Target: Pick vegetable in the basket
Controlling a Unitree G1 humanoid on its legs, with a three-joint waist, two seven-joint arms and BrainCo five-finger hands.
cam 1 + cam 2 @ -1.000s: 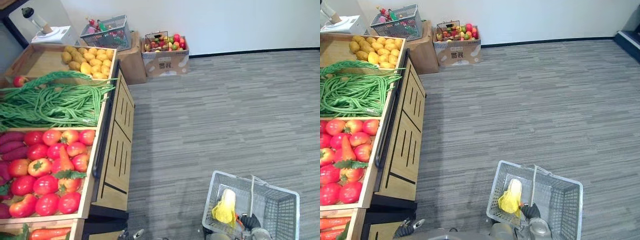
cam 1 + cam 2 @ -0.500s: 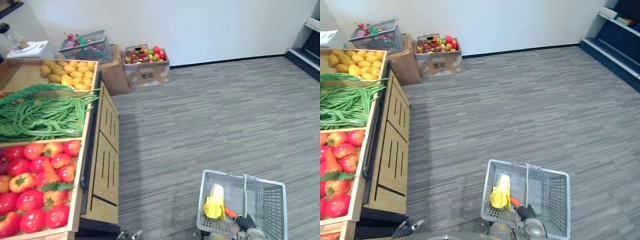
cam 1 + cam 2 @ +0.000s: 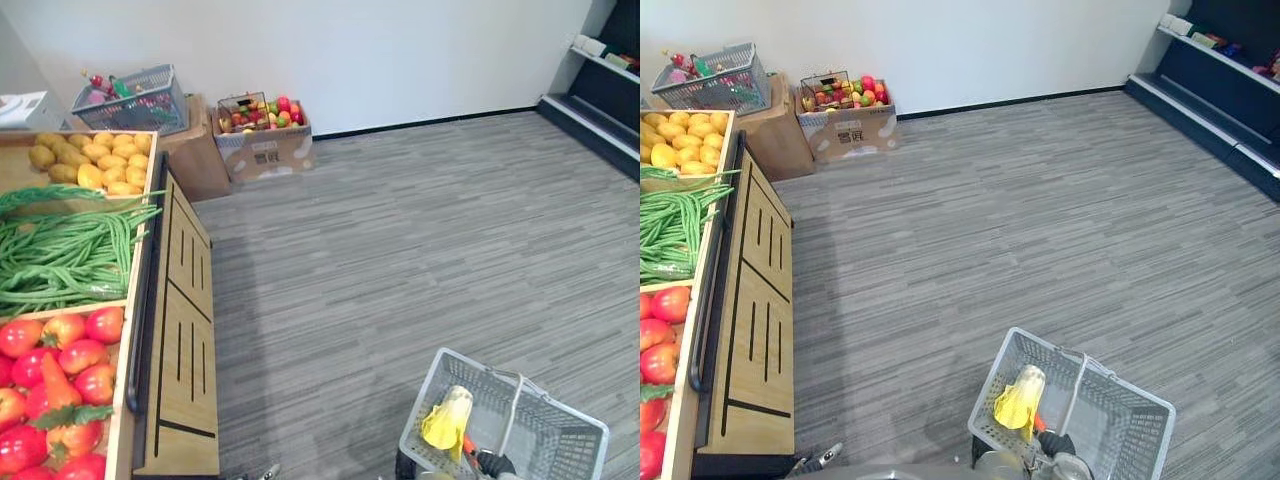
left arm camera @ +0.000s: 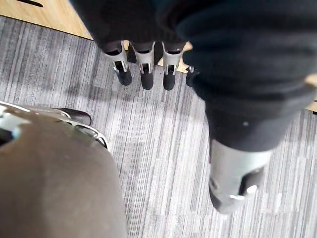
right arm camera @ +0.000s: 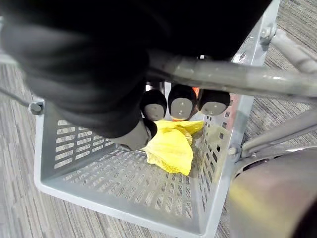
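A grey plastic basket (image 3: 560,440) hangs low at my right, above the carpet. In it lie a pale yellow leafy vegetable (image 3: 447,420) and, beside it, a small orange carrot (image 3: 468,446). My right hand (image 5: 181,101) is shut on the basket's metal handle (image 5: 223,77), its fingers curled under the bar; the yellow vegetable (image 5: 171,146) shows below them. That hand also shows as a dark shape (image 3: 1055,445) at the basket's near rim. My left hand (image 4: 143,69) hangs open over the floor beside the wooden stand, holding nothing.
A wooden produce stand (image 3: 180,330) runs along the left with tomatoes (image 3: 60,350), long green beans (image 3: 70,250) and yellow potatoes (image 3: 95,165). By the far wall stand a cardboard box of fruit (image 3: 262,135) and a second grey basket (image 3: 130,100). Dark shelving (image 3: 1230,90) lines the right.
The camera has swung to the right: the stand has slid toward the left edge and the dark shelving has come into sight. The basket stays in my right hand.
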